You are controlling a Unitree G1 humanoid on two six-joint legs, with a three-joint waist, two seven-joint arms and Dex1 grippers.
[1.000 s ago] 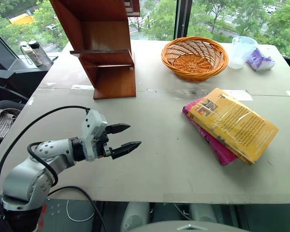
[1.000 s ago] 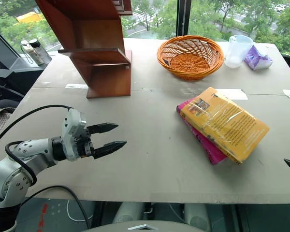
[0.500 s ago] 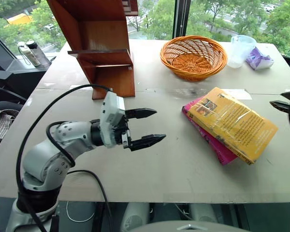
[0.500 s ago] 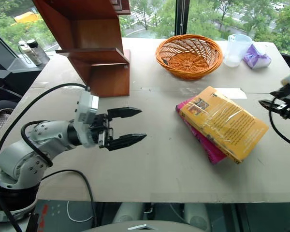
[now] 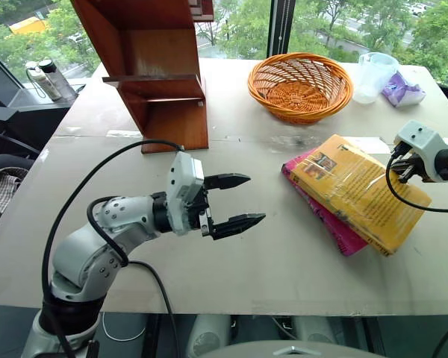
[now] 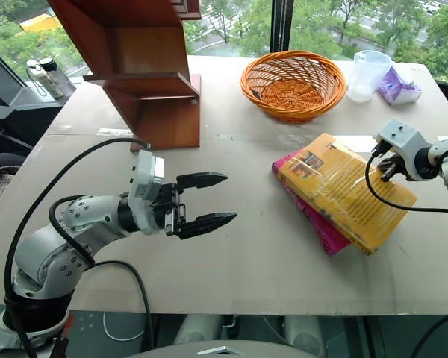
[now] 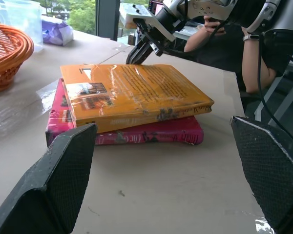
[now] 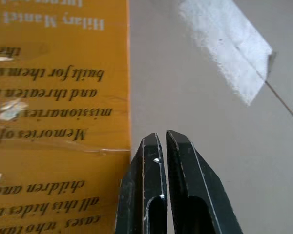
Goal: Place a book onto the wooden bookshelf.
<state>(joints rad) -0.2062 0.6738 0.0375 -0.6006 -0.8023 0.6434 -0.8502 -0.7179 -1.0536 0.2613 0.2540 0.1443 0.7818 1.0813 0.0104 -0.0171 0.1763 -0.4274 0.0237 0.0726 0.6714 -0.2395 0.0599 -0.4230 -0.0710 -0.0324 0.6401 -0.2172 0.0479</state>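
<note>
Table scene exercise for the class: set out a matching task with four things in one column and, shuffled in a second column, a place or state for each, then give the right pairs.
Things:
1. book
2. pink book
3. left gripper
4. right gripper

Places or states:
A. fingers shut, at the yellow cover's edge
B. lying on top of another book
C. fingers open, holding nothing
D. lying flat on the table, underneath

Pairs: 1-B, 2-D, 3-C, 4-A
</note>
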